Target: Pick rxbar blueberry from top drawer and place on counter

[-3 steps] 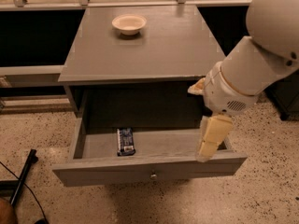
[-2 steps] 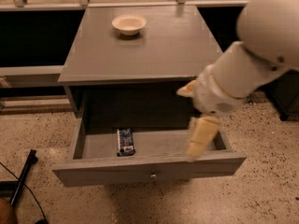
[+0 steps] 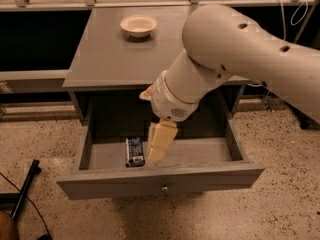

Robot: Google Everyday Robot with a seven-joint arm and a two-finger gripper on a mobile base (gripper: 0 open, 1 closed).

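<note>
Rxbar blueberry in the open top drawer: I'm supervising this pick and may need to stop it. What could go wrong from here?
The gripper hangs inside the top drawer just beside the rxbar blueberry, not over it; descending there may shove the bar aside. The bar lies flat near the front panel, so a low grasp could scrape wood. The wrist sits close in front of the counter edge and might clip it when lifting.
</note>
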